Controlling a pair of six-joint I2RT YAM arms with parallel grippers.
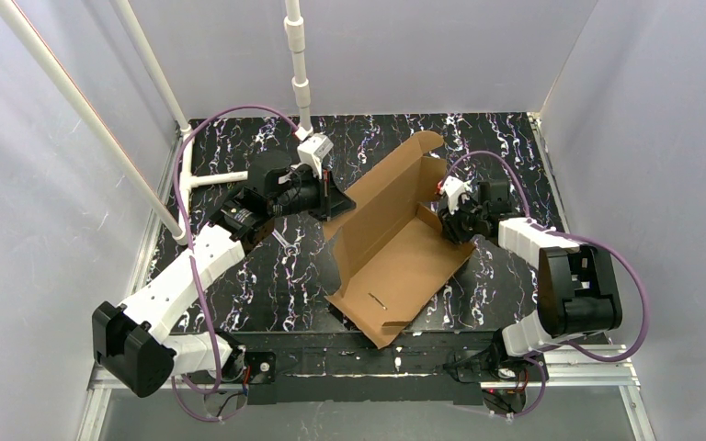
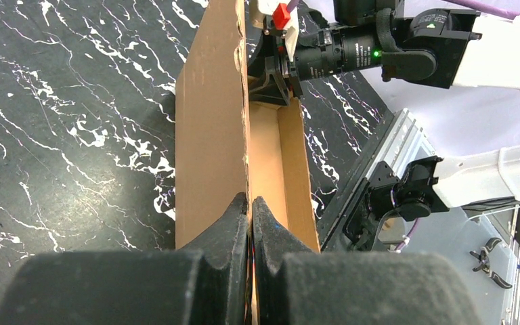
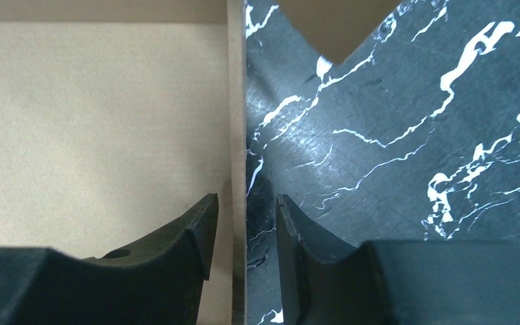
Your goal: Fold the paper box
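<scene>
The paper box [image 1: 395, 248] is brown cardboard, lying diagonally mid-table with its long side walls raised and a flap standing up at the far end. My left gripper [image 1: 335, 204] is at the box's far-left wall. In the left wrist view the gripper [image 2: 250, 200] is shut on the top edge of that wall [image 2: 210, 135]. My right gripper [image 1: 443, 220] is at the far-right wall. In the right wrist view the gripper [image 3: 242, 203] is open and straddles the wall's thin edge [image 3: 237, 135], with a gap on each side.
The table [image 1: 267, 276] is black marble-patterned with white walls round it. A white pipe frame [image 1: 299, 64] stands at the back left. The metal rail [image 1: 368, 367] runs along the table's near edge, by the arm bases.
</scene>
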